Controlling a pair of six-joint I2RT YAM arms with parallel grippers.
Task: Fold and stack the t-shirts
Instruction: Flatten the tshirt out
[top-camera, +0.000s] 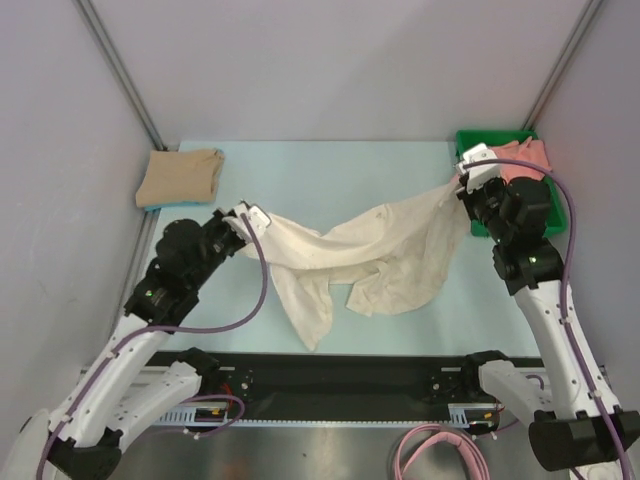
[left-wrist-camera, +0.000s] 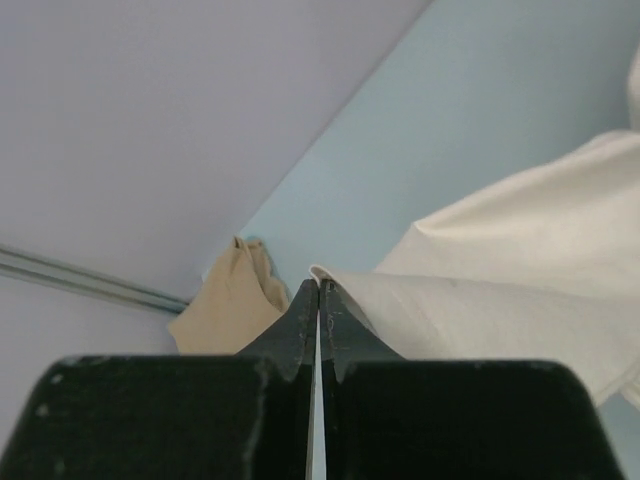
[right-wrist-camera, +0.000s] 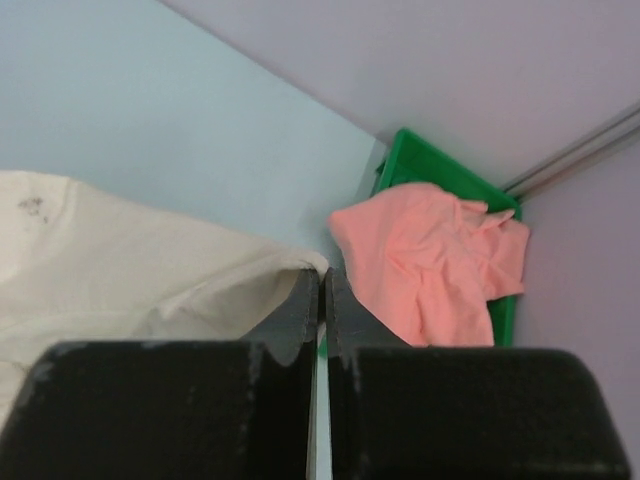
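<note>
The cream-white t-shirt (top-camera: 375, 255) hangs stretched between both arms over the middle of the table, its lower part sagging onto the surface. My left gripper (top-camera: 243, 215) is shut on its left edge, the cloth (left-wrist-camera: 480, 300) pinched at the fingertips (left-wrist-camera: 318, 285). My right gripper (top-camera: 462, 180) is shut on the right edge of the same shirt (right-wrist-camera: 130, 270), the fabric caught at its tips (right-wrist-camera: 322, 272). The tan-beige t-shirt (top-camera: 182, 177) lies folded at the back left, also seen as a tan shirt (left-wrist-camera: 232, 300). The salmon-pink t-shirt (right-wrist-camera: 430, 260) lies crumpled in the tray.
A green plastic tray (top-camera: 470, 140) stands at the back right, beside my right wrist. Grey walls close the table on the left, back and right. The black base rail (top-camera: 340, 385) runs along the near edge.
</note>
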